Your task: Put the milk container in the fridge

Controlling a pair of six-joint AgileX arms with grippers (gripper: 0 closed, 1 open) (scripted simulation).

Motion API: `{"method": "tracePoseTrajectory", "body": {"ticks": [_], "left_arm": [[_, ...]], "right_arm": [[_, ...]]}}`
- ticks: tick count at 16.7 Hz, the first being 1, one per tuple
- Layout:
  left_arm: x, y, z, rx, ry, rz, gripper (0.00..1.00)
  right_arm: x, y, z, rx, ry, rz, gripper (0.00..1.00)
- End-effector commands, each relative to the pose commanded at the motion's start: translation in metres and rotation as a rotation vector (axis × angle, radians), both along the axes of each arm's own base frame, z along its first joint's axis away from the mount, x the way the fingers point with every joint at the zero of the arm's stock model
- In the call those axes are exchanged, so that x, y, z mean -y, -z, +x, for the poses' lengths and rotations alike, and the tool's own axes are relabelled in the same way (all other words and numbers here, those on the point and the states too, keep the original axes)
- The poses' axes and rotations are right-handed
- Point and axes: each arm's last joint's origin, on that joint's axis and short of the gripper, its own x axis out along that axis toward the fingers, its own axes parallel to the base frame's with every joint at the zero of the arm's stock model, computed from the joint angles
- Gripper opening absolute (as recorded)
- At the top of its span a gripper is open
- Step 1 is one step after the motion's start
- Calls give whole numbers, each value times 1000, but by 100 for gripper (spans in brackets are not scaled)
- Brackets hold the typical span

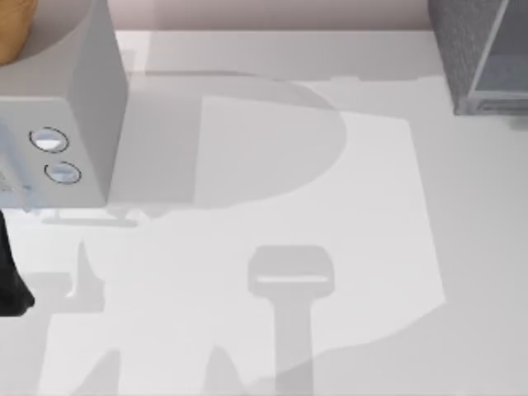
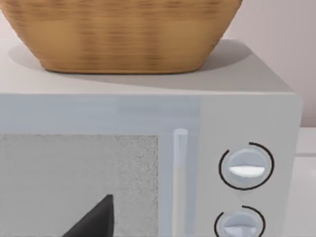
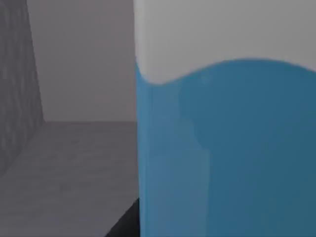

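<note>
The milk container (image 3: 222, 148), blue with a white top, stands very close to the camera in the right wrist view. Around it is the fridge's inside: a speckled grey wall (image 3: 17, 74), a plain back wall and a grey floor. One dark finger (image 3: 124, 224) of my right gripper lies against the carton's edge, and the gripper looks shut on it. From above, the fridge (image 1: 462, 58) is at the table's far right corner, with a speckled side and a pale glassy panel. My left arm (image 1: 12, 280) is parked at the left edge, and its gripper (image 2: 94, 219) faces the knobbed grey box.
A grey box with two round knobs (image 1: 74, 99) stands at the far left, with a woven basket (image 2: 123, 34) on top. The white table (image 1: 272, 206) between it and the fridge carries only shadows.
</note>
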Motion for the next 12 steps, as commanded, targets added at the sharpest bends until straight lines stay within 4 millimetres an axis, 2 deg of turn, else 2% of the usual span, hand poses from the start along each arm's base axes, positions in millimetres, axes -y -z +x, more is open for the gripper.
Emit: {"method": "tracePoseTrajectory", "body": {"ticks": [4,8,12], "left_arm": [[0,0,0,0,0,0,100],[0,0,0,0,0,0,100],[0,0,0,0,0,0,100]], "right_arm": [[4,1,40,-11,3,3,0],[5,-15,88,19,4,-4,0],[1,-24,111,16,1,-5,0]]}}
